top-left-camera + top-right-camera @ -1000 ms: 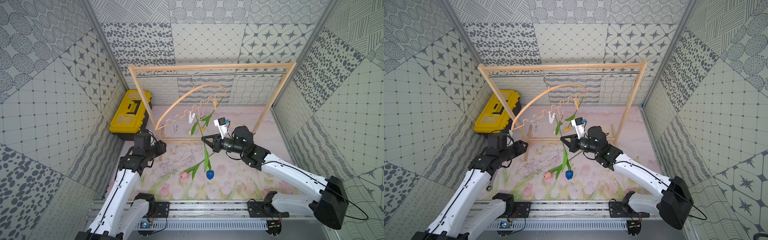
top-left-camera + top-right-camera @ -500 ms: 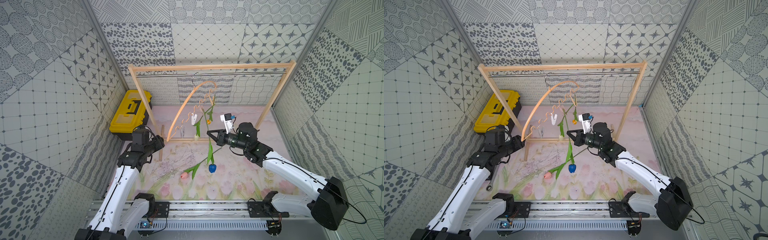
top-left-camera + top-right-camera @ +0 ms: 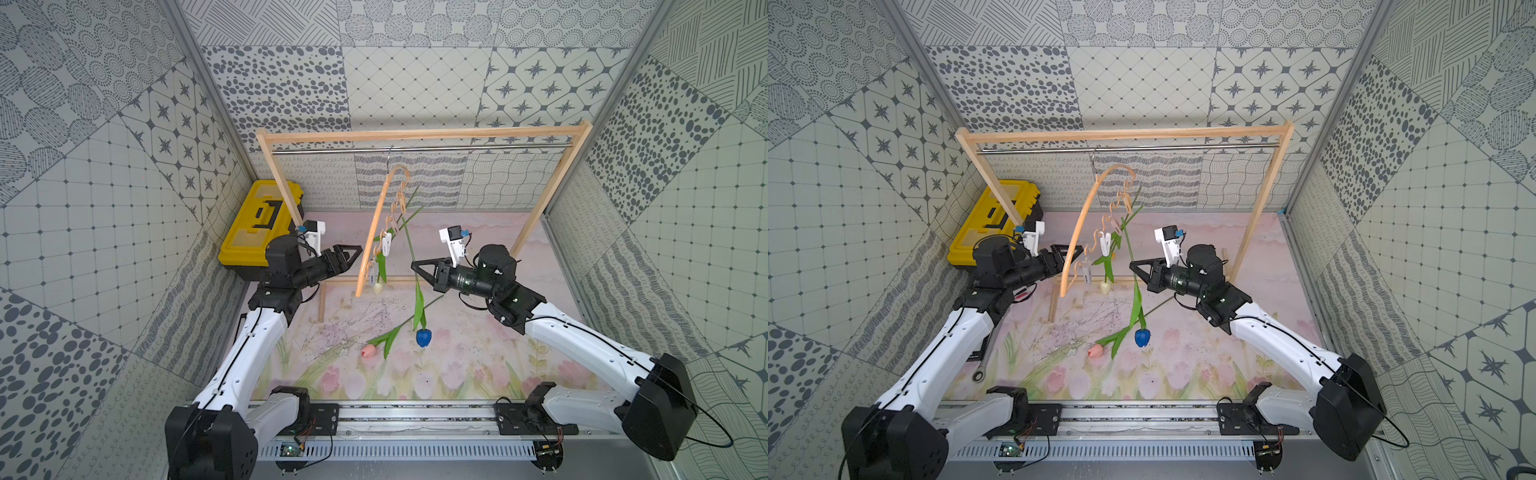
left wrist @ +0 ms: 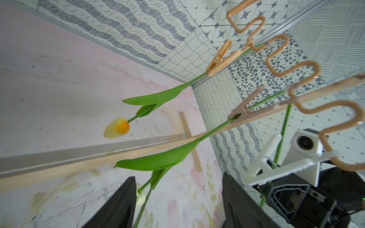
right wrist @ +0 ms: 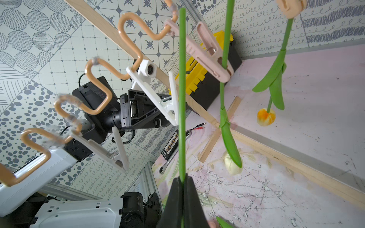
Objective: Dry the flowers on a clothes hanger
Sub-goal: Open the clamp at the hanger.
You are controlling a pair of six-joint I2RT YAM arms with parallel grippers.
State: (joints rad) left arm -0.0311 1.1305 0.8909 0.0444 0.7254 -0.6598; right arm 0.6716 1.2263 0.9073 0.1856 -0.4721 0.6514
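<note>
Yellow toolbox (image 3: 259,220) at the left edge of the table (image 3: 478,353) is closed, so its contents are hidden. The clothes hanger (image 3: 376,224) hangs nearly edge-on from the steel rod (image 3: 457,148) of the wooden frame (image 3: 415,134). I count four flowers (image 3: 419,307). The yellow tulip (image 4: 117,128) and cream tulip (image 5: 232,167) each hang head down from a beige clip (image 5: 209,57). The blue tulip (image 3: 422,337) hangs with its stem clenched in my right fingers (image 3: 417,265), beside a white clip (image 5: 154,92); I cannot tell whether that clip bites the stem. The pink tulip (image 3: 368,351) lies on the table. My left fingers (image 3: 349,252) are spread wide and grasp nothing, near the hanger's lower end. Clips counted: two beige, two white.
</note>
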